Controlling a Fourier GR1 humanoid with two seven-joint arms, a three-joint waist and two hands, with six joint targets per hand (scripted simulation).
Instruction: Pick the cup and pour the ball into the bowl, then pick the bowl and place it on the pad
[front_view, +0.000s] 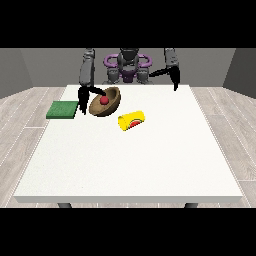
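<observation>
From the front, the hand at the view's left (83, 99) grips the rim of the tilted brown bowl (111, 104), with the red ball (104, 100) inside, beside the green pad (62, 109). The yellow cup (131, 120) lies on its side on the tabletop (130, 165). The hand at the view's right (174, 77) hangs over the far edge; I cannot tell how its fingers lie.

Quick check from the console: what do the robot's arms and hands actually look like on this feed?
Both arms are grey, tube-like segments hanging from the shoulders. Each ends in a black hand with slim fingers: one at the view's left, one at the view's right. No cables or markings are discernible.
</observation>
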